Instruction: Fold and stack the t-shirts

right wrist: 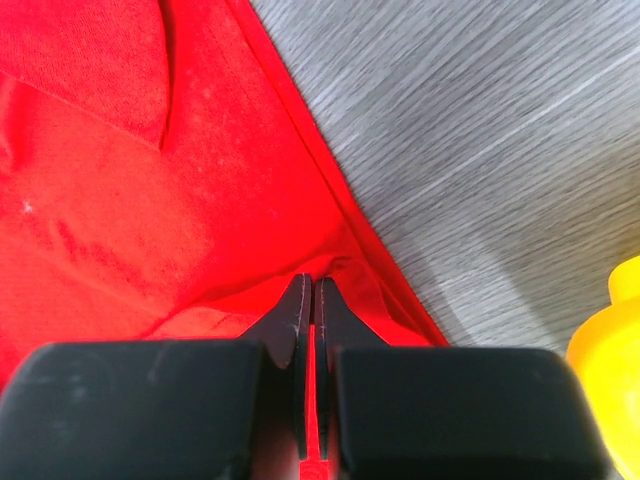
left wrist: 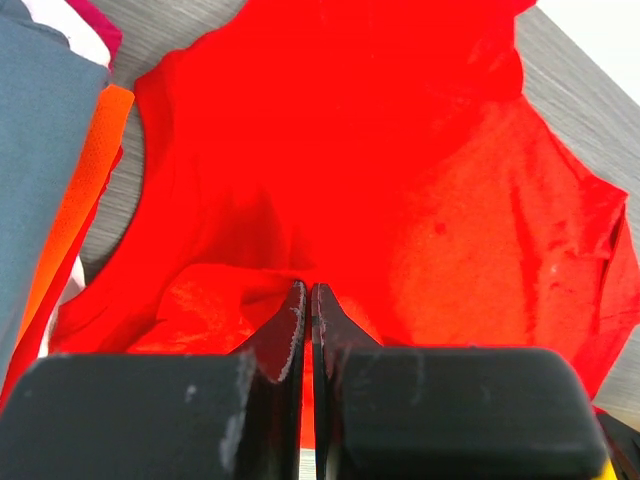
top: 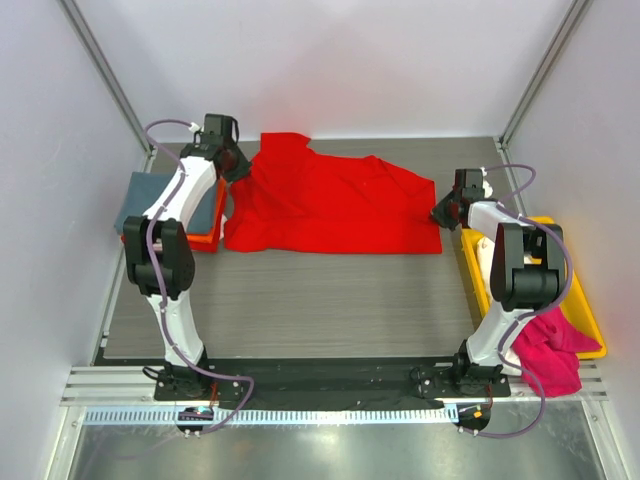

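— What was in your tray (top: 584, 300)?

— Your pink shirt (top: 548, 350), spilling over its near rim. Something pale lay deeper in; I couldn't tell you what.

— And the red shirt (top: 330, 205)?

— Spread flat in the middle of the counter (top: 320, 300), in no container. Your left tool (left wrist: 305, 290) was pinched tight on its far left edge. Your right tool (right wrist: 307, 283) was clamped on its right hem, near the tray.

— Any stack?

— At your left edge of the counter: the grey shirt (top: 150, 195) lay on top of the orange shirt (top: 205, 238).
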`<move>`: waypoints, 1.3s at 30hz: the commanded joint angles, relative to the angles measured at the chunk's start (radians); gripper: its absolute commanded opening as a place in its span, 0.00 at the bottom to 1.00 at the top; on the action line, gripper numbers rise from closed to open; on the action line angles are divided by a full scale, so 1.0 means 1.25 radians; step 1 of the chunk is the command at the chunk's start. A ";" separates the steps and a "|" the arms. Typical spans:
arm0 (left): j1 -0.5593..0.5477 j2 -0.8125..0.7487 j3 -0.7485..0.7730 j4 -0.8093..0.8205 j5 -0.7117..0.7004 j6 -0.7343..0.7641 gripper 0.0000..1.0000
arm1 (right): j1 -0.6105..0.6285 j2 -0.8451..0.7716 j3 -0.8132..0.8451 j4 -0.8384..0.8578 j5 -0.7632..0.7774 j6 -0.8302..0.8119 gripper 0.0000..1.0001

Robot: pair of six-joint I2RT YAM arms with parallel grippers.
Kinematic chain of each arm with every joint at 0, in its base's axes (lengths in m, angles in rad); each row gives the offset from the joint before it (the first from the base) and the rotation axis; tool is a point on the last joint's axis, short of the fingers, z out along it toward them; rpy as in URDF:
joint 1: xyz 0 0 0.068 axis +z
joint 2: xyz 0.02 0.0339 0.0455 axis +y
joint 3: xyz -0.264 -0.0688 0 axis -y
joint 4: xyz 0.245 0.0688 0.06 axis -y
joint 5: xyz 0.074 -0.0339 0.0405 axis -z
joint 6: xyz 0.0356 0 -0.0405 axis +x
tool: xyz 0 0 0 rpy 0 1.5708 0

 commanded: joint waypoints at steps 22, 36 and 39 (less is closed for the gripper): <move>-0.001 0.094 0.108 0.026 -0.016 -0.007 0.00 | 0.019 -0.193 -0.090 0.075 -0.001 0.013 0.69; -0.017 0.197 0.241 0.052 -0.026 -0.052 0.11 | 0.070 -0.386 -0.299 0.112 0.003 0.050 0.69; -0.017 0.224 0.299 -0.024 -0.031 -0.056 0.50 | 0.078 -0.440 -0.352 0.125 0.041 0.082 0.68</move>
